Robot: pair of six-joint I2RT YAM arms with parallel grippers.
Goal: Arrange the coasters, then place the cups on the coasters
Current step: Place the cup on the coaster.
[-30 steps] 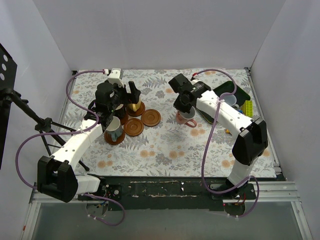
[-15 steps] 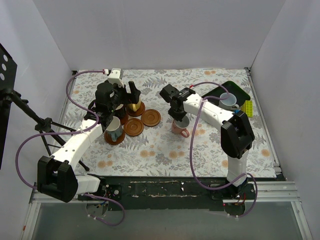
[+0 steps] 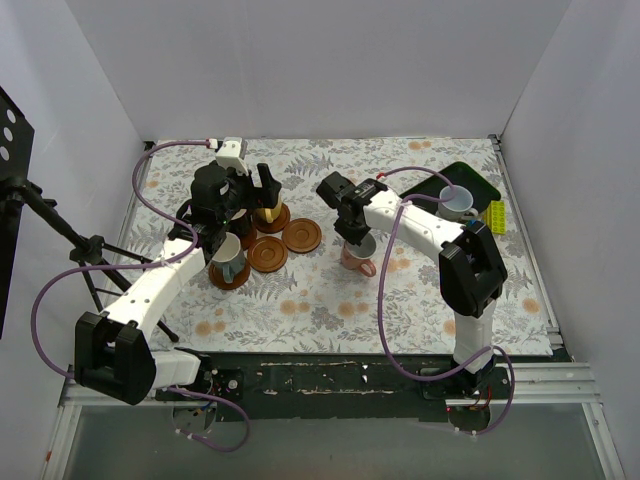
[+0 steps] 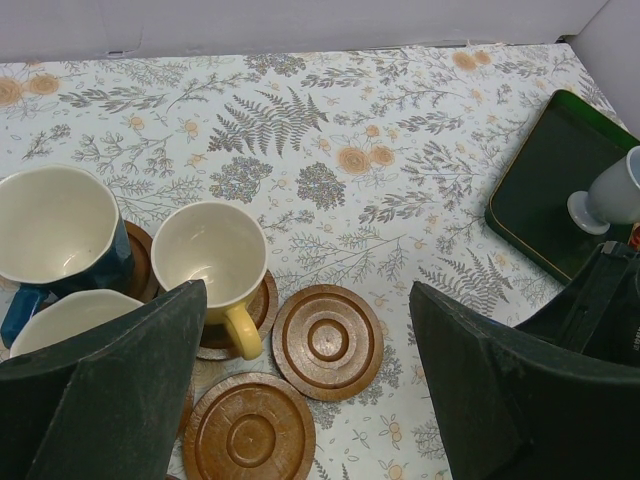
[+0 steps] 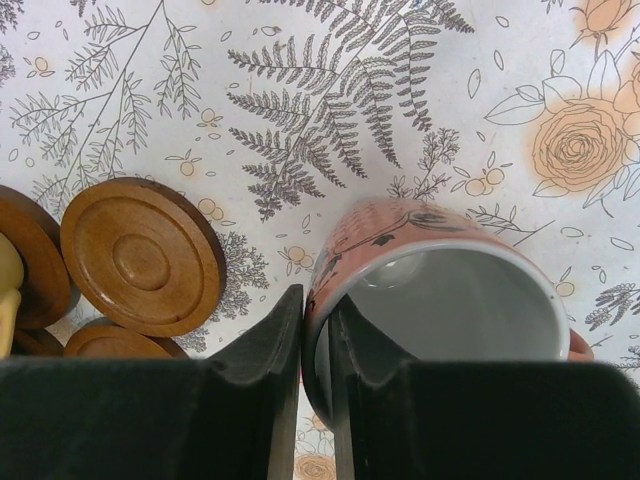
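- The right end effector has its two fingers close together on either side of the pink cup, one outside the wall and one inside the mouth. From here it looks like a pinch on the rim.
- That pink cup is over the flowered bench, to the right of the coasters and not on any of them. I cannot tell whether its foot rests on the cloth or hangs just above it.
- The left end effector is spread wide and holds nothing. It hovers above the cluster of cups already seated.
- Under it, the yellow cup sits on a coaster, the dark blue cup on another, and the light blue cup on a third.
- Two bare coasters lie just beside them: one coaster nearer the pink cup, the other coaster touching or almost touching it.
- Farther right, a pale cup stands on the dark green tray, with yellow blocks next to it.
- My reading: the arranging looks largely done and cup placing is under way, with the pink cup in hand.
- The next move, I would say, is to leave it here beside the coasters and part the fingers. The left arm hangs close by, so room is tight.
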